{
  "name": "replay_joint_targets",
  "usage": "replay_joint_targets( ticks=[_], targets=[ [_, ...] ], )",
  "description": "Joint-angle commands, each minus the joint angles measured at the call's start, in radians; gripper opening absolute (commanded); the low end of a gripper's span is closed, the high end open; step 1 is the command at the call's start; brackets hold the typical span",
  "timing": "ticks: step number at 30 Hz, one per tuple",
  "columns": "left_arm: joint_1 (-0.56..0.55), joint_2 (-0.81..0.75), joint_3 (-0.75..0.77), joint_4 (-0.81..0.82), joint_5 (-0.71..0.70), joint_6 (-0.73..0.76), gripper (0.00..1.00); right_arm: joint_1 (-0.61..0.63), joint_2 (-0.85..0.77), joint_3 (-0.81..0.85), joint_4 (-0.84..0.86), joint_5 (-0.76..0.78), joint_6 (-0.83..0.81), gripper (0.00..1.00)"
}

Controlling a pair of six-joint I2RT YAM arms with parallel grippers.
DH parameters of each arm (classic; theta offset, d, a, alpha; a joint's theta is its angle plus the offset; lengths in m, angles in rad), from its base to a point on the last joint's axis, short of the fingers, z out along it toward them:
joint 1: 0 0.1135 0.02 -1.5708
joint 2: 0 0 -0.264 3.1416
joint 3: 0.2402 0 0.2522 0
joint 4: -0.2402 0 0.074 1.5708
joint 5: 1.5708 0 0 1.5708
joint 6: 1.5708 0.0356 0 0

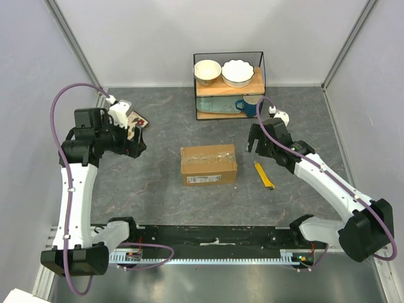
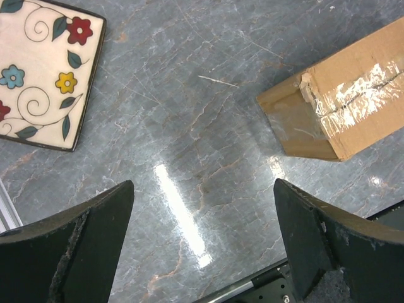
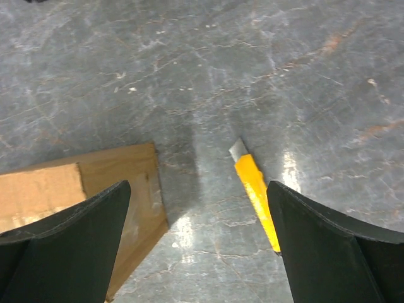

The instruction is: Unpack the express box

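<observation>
The express box (image 1: pixel 209 164) is a brown carton with clear tape on its closed top and a white label on its near side, lying mid-table. It also shows in the left wrist view (image 2: pixel 341 107) and the right wrist view (image 3: pixel 82 196). A yellow utility knife (image 1: pixel 264 175) lies just right of it, blade tip out, and shows in the right wrist view (image 3: pixel 255 189). My left gripper (image 1: pixel 134 142) hangs open and empty well left of the box. My right gripper (image 1: pixel 253 144) is open and empty above the table, between box and knife.
A floral square plate (image 1: pixel 137 120) lies at the back left, also in the left wrist view (image 2: pixel 44 69). A wire shelf (image 1: pixel 228 85) at the back holds two bowls and a blue mug. White walls bound the table. The arms' black base rail (image 1: pixel 214 238) runs along the near edge.
</observation>
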Motion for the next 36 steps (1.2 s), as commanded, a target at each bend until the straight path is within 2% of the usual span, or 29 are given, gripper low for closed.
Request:
replay_joint_targets(
  ticks=[1, 5, 9, 16, 23, 28, 36],
  targets=[
    [0.0, -0.011, -0.008, -0.016, 0.009, 0.025, 0.99, -0.006, -0.021, -0.013, -0.061, 0.152, 0.022, 0.98],
    [0.0, -0.005, -0.006, -0.025, 0.043, 0.03, 0.99, -0.005, -0.071, -0.067, -0.071, 0.214, 0.042, 0.98],
    [0.002, -0.002, -0.004, -0.035, 0.088, 0.039, 0.99, -0.005, -0.119, -0.134, -0.066, 0.229, 0.129, 0.98],
    [0.0, 0.003, -0.003, -0.064, 0.131, 0.071, 0.99, 0.0, -0.065, -0.219, -0.06, 0.257, 0.203, 0.98],
    [0.002, -0.009, -0.024, -0.071, 0.138, 0.096, 0.99, 0.065, -0.087, -0.288, -0.025, 0.292, 0.254, 0.98],
    [0.0, -0.011, -0.008, -0.084, 0.166, 0.094, 0.99, 0.125, -0.035, -0.312, -0.017, 0.34, 0.316, 0.98],
    [0.002, -0.017, 0.011, -0.119, 0.197, 0.103, 0.99, 0.191, 0.108, -0.303, 0.02, 0.47, 0.384, 0.91]
  ],
)
